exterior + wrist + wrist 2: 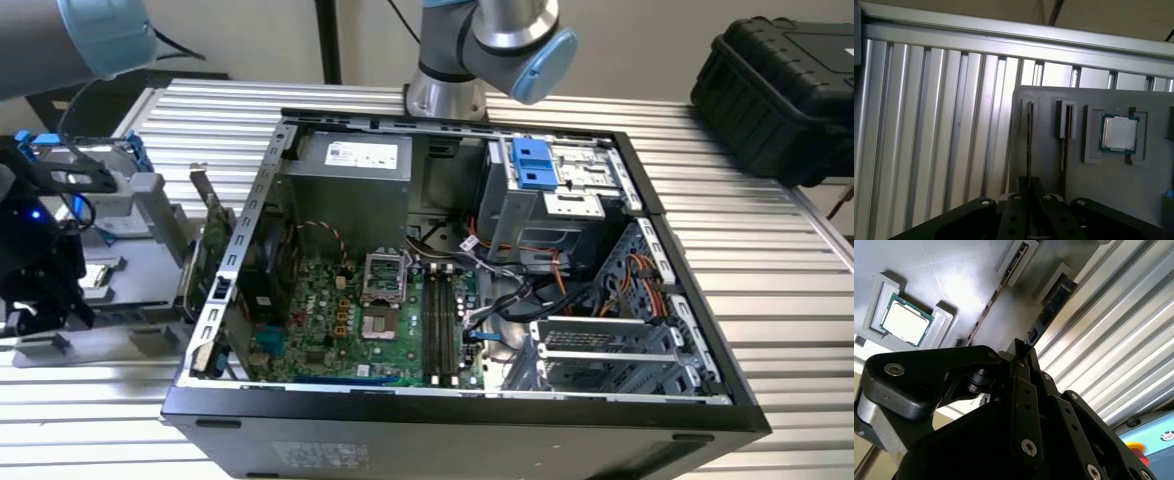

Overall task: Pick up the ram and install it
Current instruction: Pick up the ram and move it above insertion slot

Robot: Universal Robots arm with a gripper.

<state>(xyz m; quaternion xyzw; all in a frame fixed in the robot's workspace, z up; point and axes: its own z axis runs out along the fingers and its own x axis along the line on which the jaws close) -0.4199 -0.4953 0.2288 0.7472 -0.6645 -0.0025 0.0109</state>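
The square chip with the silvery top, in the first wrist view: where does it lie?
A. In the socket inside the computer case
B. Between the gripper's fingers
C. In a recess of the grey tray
C: in the first wrist view the square chip lies flat in a framed recess of the grey tray, which rests on the ribbed metal table.

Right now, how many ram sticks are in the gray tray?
1. The first ram is held in the gripper, lifted out of its slot; the second ram stands on edge in the gray tray, one slot nearer the processor. The gripper could hide more.
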